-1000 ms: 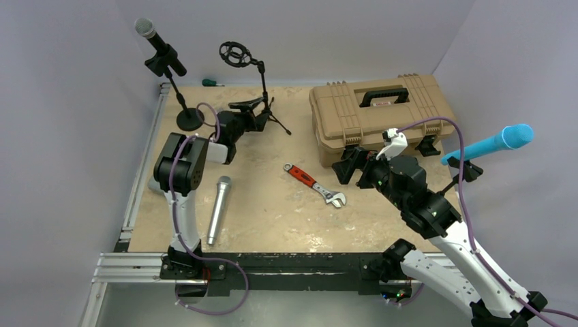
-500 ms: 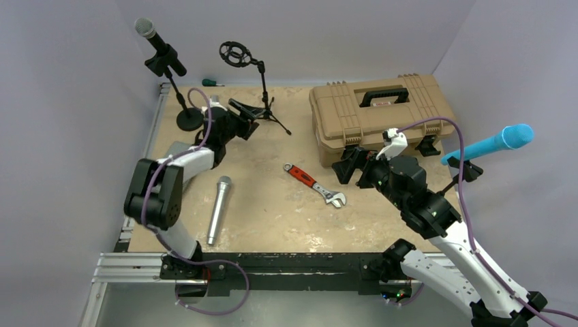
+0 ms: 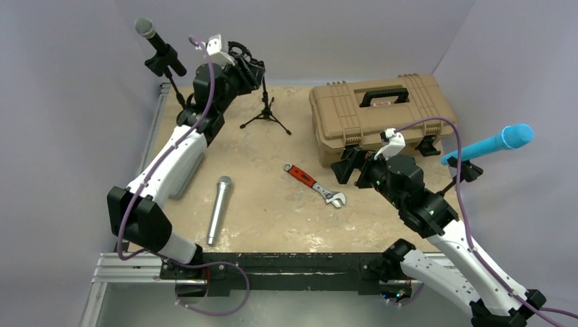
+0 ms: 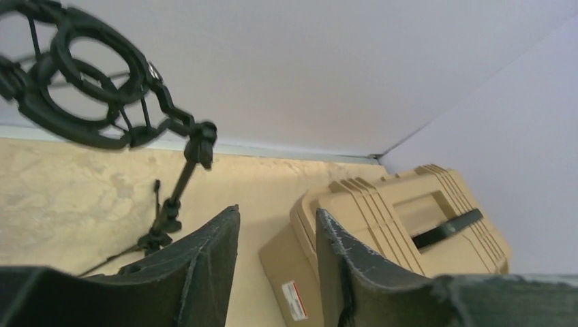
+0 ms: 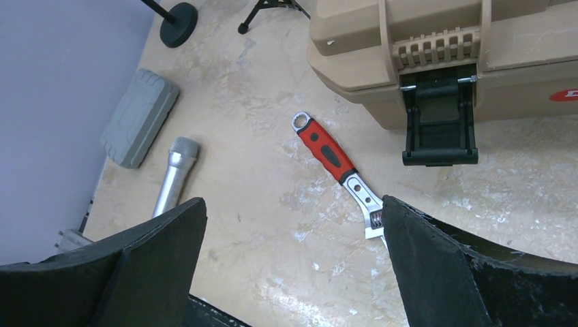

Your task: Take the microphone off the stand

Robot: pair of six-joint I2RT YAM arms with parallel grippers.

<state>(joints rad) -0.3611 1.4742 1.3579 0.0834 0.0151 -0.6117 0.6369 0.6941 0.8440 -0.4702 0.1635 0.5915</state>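
A black microphone with a silver head [image 3: 155,42] sits tilted in the clip of a round-base stand at the far left; its base shows in the right wrist view [image 5: 178,15]. A blue microphone [image 3: 494,143] rests in a stand at the right edge. A silver microphone [image 3: 218,208] lies loose on the table and also shows in the right wrist view [image 5: 174,174]. My left gripper [image 3: 252,68] is raised beside an empty shock mount [image 4: 82,88] on a tripod, open and empty [image 4: 276,218]. My right gripper [image 3: 347,167] is open and empty above the table [image 5: 293,204].
A tan toolbox [image 3: 378,116] stands at the back right. A red-handled wrench [image 3: 315,184] lies mid-table. A grey case [image 3: 185,174] lies at the left under my left arm. A small green-handled tool [image 3: 213,82] lies by the back wall.
My left arm has risen from table level up and back, its gripper now at the shock mount's height, still partly covering the grey case. The right arm has not moved.
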